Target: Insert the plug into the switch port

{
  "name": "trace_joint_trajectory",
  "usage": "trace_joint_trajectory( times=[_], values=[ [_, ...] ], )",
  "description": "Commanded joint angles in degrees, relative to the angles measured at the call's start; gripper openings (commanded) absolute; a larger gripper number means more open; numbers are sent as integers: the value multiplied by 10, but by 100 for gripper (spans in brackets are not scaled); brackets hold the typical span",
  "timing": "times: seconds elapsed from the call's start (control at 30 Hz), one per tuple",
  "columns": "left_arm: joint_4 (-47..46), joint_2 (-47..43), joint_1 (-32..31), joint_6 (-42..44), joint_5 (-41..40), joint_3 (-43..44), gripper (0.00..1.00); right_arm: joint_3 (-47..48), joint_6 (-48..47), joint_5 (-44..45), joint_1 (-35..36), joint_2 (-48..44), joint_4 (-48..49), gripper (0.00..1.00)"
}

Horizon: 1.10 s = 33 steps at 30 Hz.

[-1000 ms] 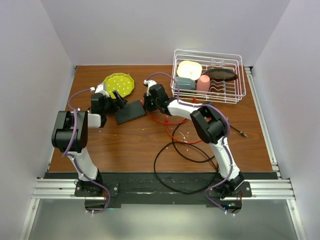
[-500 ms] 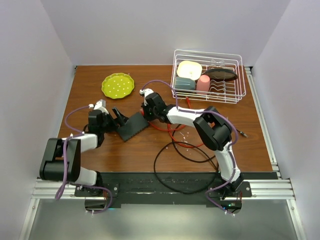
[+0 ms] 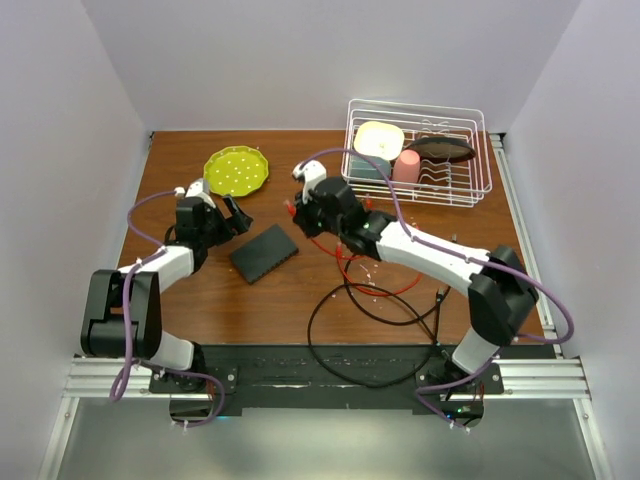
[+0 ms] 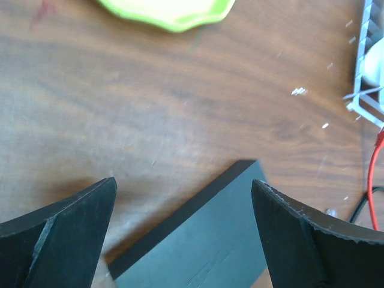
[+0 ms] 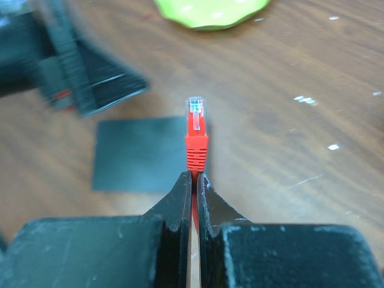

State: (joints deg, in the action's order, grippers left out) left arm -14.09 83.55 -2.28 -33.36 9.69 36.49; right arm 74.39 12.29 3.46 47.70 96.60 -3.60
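Above the tabletop (image 3: 270,300), the right hand (image 5: 194,177) is clenched on the red plug (image 5: 195,135), held apart from the black switch box (image 3: 264,252) lying flat nearby. The left hand (image 4: 183,183) hangs spread wide over that box's corner.

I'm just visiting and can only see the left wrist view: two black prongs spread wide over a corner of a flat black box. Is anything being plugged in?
Observer: The right gripper is pinching a red plug, with its clear tip pointing forward.
Visitor: Is it in the box?
Observer: No. Its tip is bare in the air, outside the black box.
Visitor: What's the white wire at my right edge?
Observer: A dish rack holding a pink cup.
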Motion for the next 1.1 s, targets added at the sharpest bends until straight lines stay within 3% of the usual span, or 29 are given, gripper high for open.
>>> trace_joint_trajectory(
  times=[0.0, 0.17, 0.37, 0.67, 1.07],
  values=[
    [-3, -2, 3, 33, 19, -22, 100, -64, -13, 3, 74, -21, -25, 0],
    [-133, -4, 3, 8, 67, -110, 100, -121, 26, 18, 112, -9, 12, 0],
    [-118, 34, 3, 11, 106, -83, 98, -116, 56, 81, 156, 25, -2, 0],
    [-99, 17, 3, 17, 116, -82, 98, -62, 80, 166, 229, 123, -41, 0],
    [-75, -22, 3, 30, 121, -99, 81, -54, 113, 196, 244, 141, -48, 0]
  ],
)
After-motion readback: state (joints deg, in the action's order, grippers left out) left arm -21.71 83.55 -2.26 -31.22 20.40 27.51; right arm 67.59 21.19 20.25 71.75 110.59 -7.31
